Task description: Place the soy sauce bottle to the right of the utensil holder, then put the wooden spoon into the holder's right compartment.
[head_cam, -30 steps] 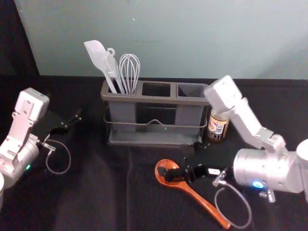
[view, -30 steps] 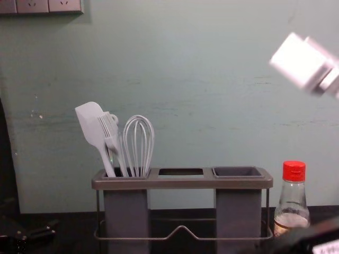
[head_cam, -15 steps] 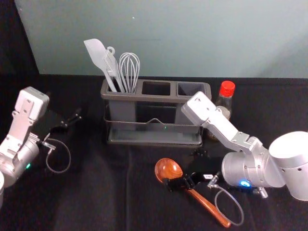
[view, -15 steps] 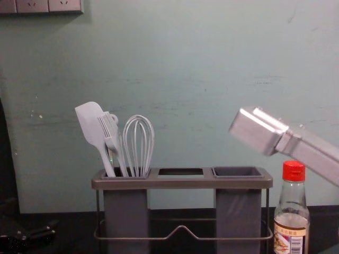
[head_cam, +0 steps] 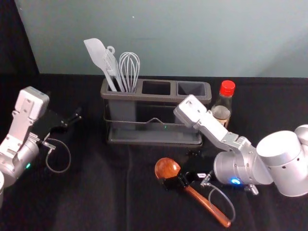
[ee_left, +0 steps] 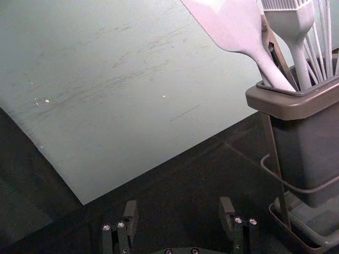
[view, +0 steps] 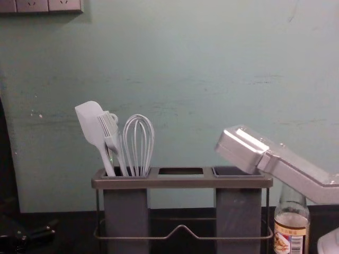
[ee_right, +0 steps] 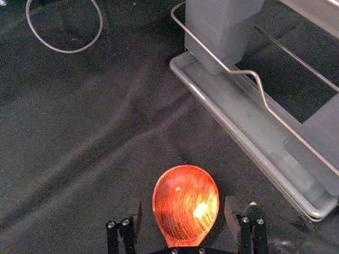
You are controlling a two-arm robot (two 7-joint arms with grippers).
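The wooden spoon (head_cam: 167,167) lies on the bench (head_cam: 96,202), with our right claw (ee_right: 184,202) wide around it. We judge it light, stiff; we should grip its neck (ee_right: 183,241). Left of the holder (head_cam: 154,140), our left claw (ee_left: 179,205) is wide.

In the head view, the right hand (head_cam: 178,168) covers the wooden spoon (head_cam: 207,205) where the round part meets the stick. The right arm (head_cam: 216,132) hides the bottom of the soy sauce bottle (head_cam: 222,113). In the chest view, that arm hides the bottle's top and a bit of the right compartment (view: 238,211). The label's (view: 290,241) little words are too tiny to read. The left wrist view cuts off the spatula's (ee_left: 228,26) top.
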